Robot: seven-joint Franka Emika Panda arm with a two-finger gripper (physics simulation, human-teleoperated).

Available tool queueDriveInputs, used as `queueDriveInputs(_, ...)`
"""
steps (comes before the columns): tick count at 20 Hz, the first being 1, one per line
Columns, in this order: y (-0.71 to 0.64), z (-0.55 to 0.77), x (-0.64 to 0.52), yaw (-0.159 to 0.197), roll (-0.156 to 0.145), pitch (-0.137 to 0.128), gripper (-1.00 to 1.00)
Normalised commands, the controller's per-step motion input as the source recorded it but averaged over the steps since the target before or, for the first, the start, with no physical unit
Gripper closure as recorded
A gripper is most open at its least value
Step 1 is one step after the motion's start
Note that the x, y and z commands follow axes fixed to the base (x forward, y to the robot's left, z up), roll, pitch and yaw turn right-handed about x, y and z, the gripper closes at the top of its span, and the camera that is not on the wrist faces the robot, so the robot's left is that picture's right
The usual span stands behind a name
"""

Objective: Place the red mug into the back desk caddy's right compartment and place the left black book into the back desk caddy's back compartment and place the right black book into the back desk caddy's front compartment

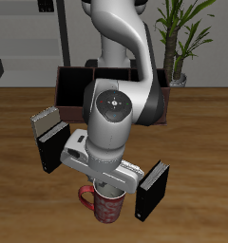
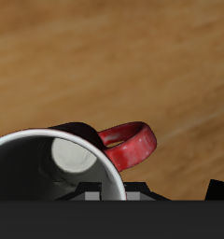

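Mug (image 1: 106, 204), dark red with a red handle, stands upright on the table (image 1: 21, 204) near its front edge, and everything else can be placed from it. Directly above it hangs the arm (image 1: 116, 119), whose pincer covers the mug's top in the exterior view, so that only the mug's lower body and handle show beneath the wrist. In the wrist view the mug's pale rim (image 2: 49, 149) and grey-white inside fill the near field, with the handle (image 2: 131, 145) sticking out to one side over the wood; dark parts of the pincer show at the frame's edge, but whether it is wide, narrow or closed on the rim I cannot tell. Just beside the mug, on the side away from its handle, stands one black book (image 1: 152, 190), upright with pale page edges. On the handle side, a little farther back, stands the other black book (image 1: 53, 150), with a grey book (image 1: 47, 121) right behind it. Well behind the mug, past the arm, sits the dark caddy (image 1: 73, 84), partly hidden; its compartments can be partly made out. A potted plant (image 1: 178, 38) rises farther back still.
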Motion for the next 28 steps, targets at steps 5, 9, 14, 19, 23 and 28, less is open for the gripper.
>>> queueDriveInputs(5, 0.21, 0.51, -0.2, 0.025, 0.05, -0.066, 1.0)
queueDriveInputs(9, 0.08, 0.77, -0.23, 0.043, 0.006, -0.072, 1.0)
queueDriveInputs(14, -0.01, 0.92, -0.41, 0.056, 0.023, -0.054, 1.0)
queueDriveInputs(19, 0.01, 0.79, -0.6, 0.063, 0.021, -0.044, 1.0)
queueDriveInputs(23, 0.04, 0.66, -0.74, 0.034, 0.069, -0.032, 1.0)
queueDriveInputs(28, 0.11, 0.36, -0.64, 0.064, 0.035, -0.024, 1.0)
